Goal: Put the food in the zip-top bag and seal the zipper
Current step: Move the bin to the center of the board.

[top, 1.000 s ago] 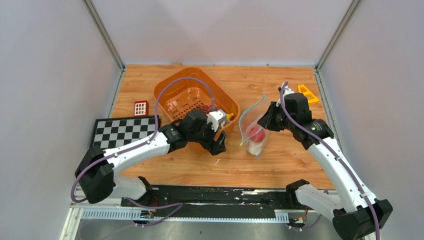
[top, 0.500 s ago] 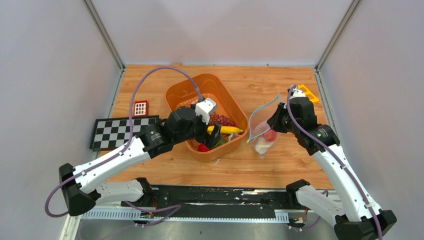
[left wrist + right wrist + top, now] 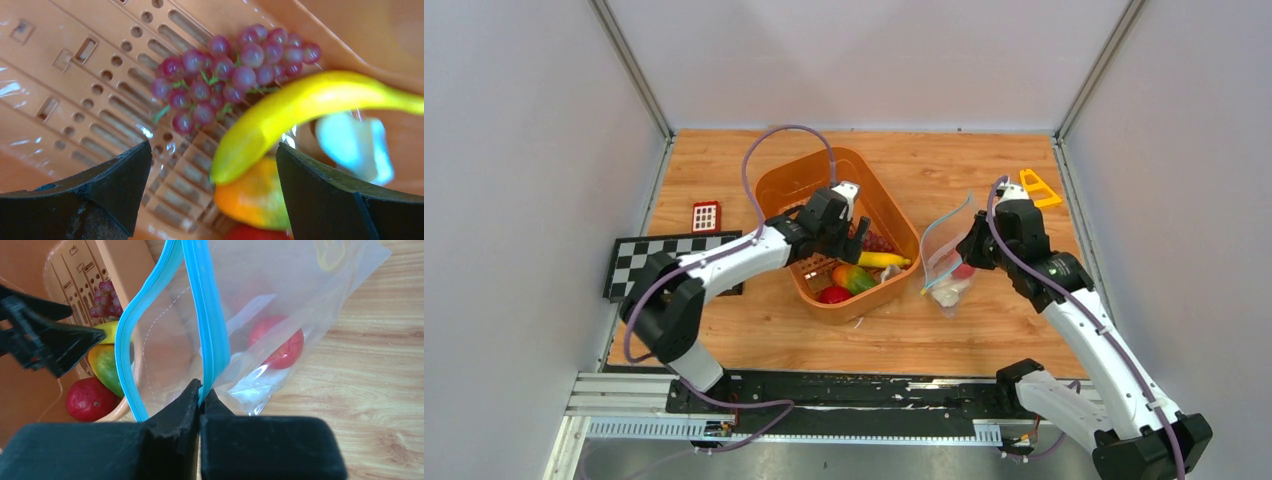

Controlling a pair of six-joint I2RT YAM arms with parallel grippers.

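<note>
The step in hand is picking more food out of the orange basket (image 3: 796,180). The left hand (image 3: 212,165) is down inside the basket, wide open, with nothing in it. The yellow banana (image 3: 310,100) sits between its two fingers, and the purple grapes (image 3: 225,70) lie just past it on the basket floor. An orange-and-green piece (image 3: 252,200) and a round red fruit (image 3: 90,400) are in the basket too, near the banana's end.

The zip-top bag (image 3: 280,290) rests on the tabletop (image 3: 984,335) just beside the basket, on the right arm's side. The right hand (image 3: 200,395) is pinched tight on one lip of the zipper (image 3: 212,325) and holds it up, so the bag's mouth gapes toward the basket. A small red fruit (image 3: 277,347) and a white piece (image 3: 250,385) are inside the bag.

Next, I think the left hand should close on the banana — gently, since it looks smooth and may slip — then carry it over the basket wall into the open mouth. The zipper can't be sealed yet, as food is left in the basket.
</note>
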